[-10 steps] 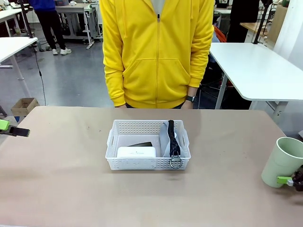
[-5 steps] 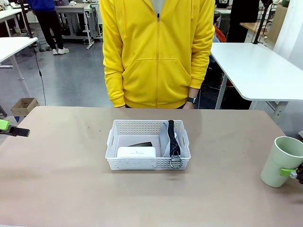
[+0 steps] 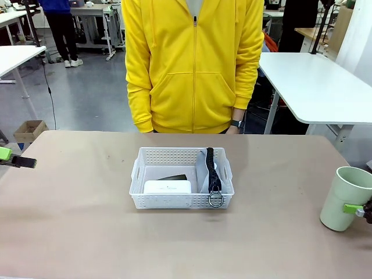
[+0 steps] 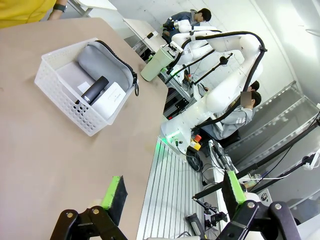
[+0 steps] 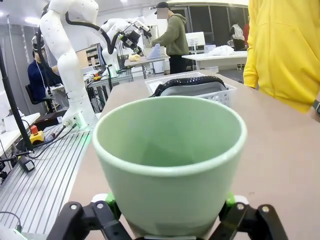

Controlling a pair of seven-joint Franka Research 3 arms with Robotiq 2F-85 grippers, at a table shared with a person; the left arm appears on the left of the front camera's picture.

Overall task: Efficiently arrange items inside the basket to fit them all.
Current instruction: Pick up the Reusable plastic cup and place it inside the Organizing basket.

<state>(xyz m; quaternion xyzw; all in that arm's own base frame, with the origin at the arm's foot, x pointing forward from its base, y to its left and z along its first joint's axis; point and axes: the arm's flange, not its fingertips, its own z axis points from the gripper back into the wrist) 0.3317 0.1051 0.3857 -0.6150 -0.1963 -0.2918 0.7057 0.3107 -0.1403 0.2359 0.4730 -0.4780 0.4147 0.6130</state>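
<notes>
The white basket [image 3: 181, 200] sits mid-table. Inside it, the grey pouch [image 3: 203, 172] stands on edge along the right side, its black strap and metal ring [image 3: 215, 199] hanging over the front rim. A flat white box [image 3: 167, 186] lies at the front left, with the black stapler [image 3: 174, 177] behind it. The pale green cup [image 3: 347, 199] stands upright at the table's right edge, and my right gripper [image 3: 357, 210] is shut on its lower wall. The right wrist view looks into the cup [image 5: 167, 150] between the green pads [image 5: 230, 201]. My left gripper [image 3: 11, 158] is open, far left.
A person in a yellow hoodie [image 3: 195, 64] stands at the far side behind the basket, hands low at the table edge. In the left wrist view the basket [image 4: 65, 102] and cup [image 4: 155, 62] lie far beyond my open fingers [image 4: 114, 192]. Bare tabletop surrounds the basket.
My right gripper has closed on the green cup, its green pad moving up against the cup's wall. The left arm, the basket and its contents have not moved.
</notes>
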